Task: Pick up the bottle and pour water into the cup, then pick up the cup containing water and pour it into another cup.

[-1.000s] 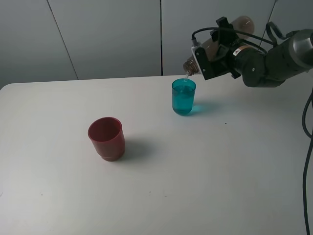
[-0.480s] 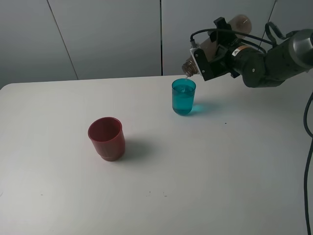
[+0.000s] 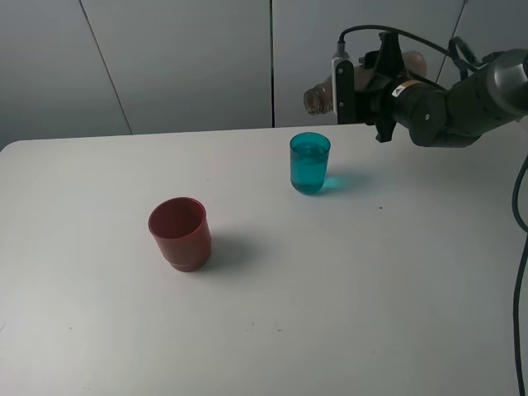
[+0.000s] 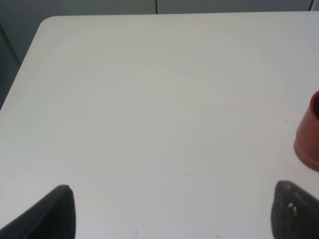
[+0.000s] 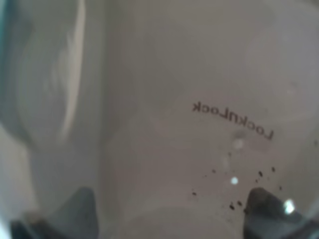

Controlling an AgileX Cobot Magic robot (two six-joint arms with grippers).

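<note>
The right gripper (image 3: 381, 82) is shut tight around a tall, slim, smoky grey-brown plastic bottle (image 3: 320, 97) and holds it up in the air. The bottle lies almost flat on its side. Its open mouth is up over a small see-through teal-blue plastic cup (image 3: 309, 163) and does not touch it. This cup stands upright on the white worktop (image 3: 346, 280) and is full of water almost to the top. A wider dark red plastic cup (image 3: 179, 233) stands upright too, well apart from the teal-blue plastic cup, more to the left and nearer the front. In the right wrist view the bottle fills almost the whole picture, with small dark letters on its side. The left gripper (image 4: 177, 214) hangs over the bare worktop with its two dark fingertips (image 4: 60, 209) spread wide and nothing between them. The dark red plastic cup peeks in at the edge of that view.
</note>
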